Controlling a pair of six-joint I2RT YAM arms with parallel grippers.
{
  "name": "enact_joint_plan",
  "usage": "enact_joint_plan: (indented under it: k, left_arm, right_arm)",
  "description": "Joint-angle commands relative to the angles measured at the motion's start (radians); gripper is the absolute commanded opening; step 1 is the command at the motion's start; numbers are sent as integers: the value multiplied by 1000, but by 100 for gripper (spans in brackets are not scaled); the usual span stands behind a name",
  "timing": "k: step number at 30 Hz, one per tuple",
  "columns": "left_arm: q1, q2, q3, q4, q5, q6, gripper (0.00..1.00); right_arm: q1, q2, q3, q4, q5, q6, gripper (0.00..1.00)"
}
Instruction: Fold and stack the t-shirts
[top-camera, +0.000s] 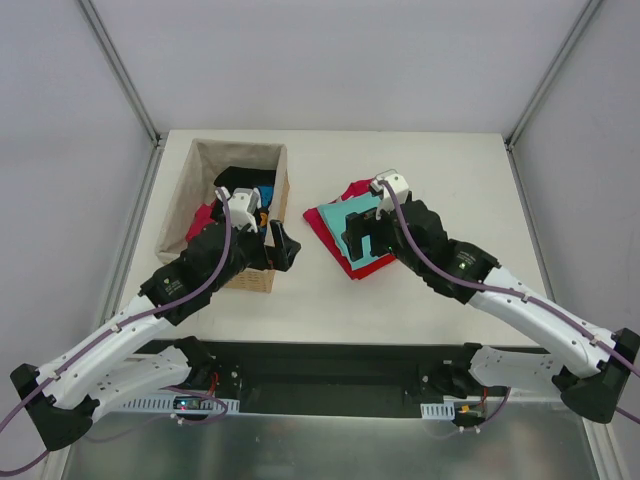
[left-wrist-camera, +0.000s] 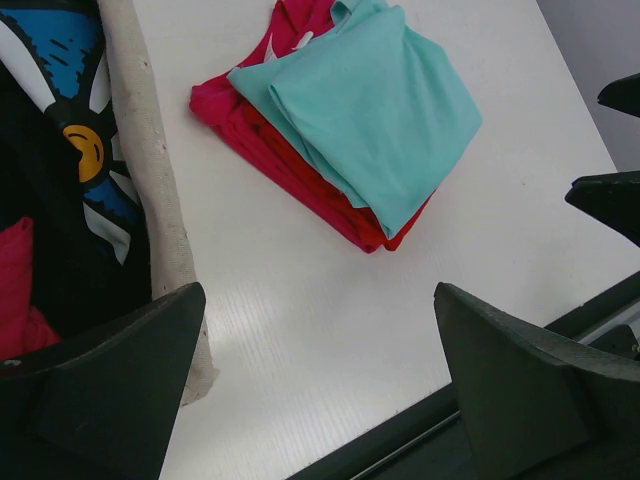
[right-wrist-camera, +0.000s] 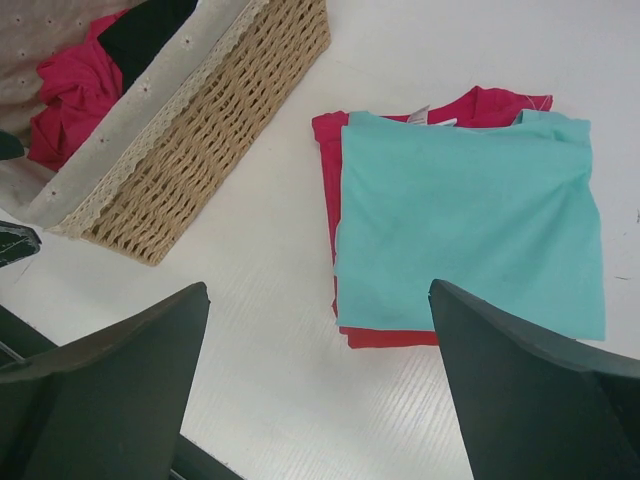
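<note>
Wicker basket (top-camera: 178, 205) with the beige lining is sitting on the left of the table (left-wrist-camera: 300, 350), and it's holding a black shirt with a flower print (left-wrist-camera: 50, 250) plus a crimson-pink shirt (right-wrist-camera: 75, 100), both lying crumpled and unfolded. The left gripper (left-wrist-camera: 318, 300) is hanging right at the basket's right-hand rim, jaws spread wide with nothing between them.

Moving right across a bare strip of table, the folded pile is lying near the basket but not touching it. A teal shirt (left-wrist-camera: 370, 110) is sitting on top, a red shirt (left-wrist-camera: 300, 180) is peeking out under it, and a pinker one (right-wrist-camera: 490, 100) is showing at the collar end. The right gripper (right-wrist-camera: 318, 290) is hovering over the near edge of that pile, jaws also apart and empty.

My read: the teal one is looking done, so the job is sitting between shirts, maybe halfway. I'm guessing the next move is calling for the left arm to reach into the basket and pinch one layer of cloth without dragging both shirts out, then spread it flat on open table for folding.
</note>
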Motion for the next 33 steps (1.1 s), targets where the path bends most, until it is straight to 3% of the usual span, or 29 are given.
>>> enact_joint_plan:
  k: [1, 16, 24, 33]
  left_arm:
    - [-3, -14, 26, 18, 5, 5, 99]
    - [-3, -40, 14, 17, 3, 2, 99]
    - [-3, -54, 17, 17, 11, 7, 99]
    - [-3, -57, 0, 17, -13, 7, 99]
  right_arm:
    - [10, -21, 11, 54, 17, -2, 96]
    - [15, 11, 31, 38, 29, 20, 96]
    - [-1, 230, 178, -81, 165, -2, 96]
    - [-165, 476, 284, -96, 112, 73, 96]
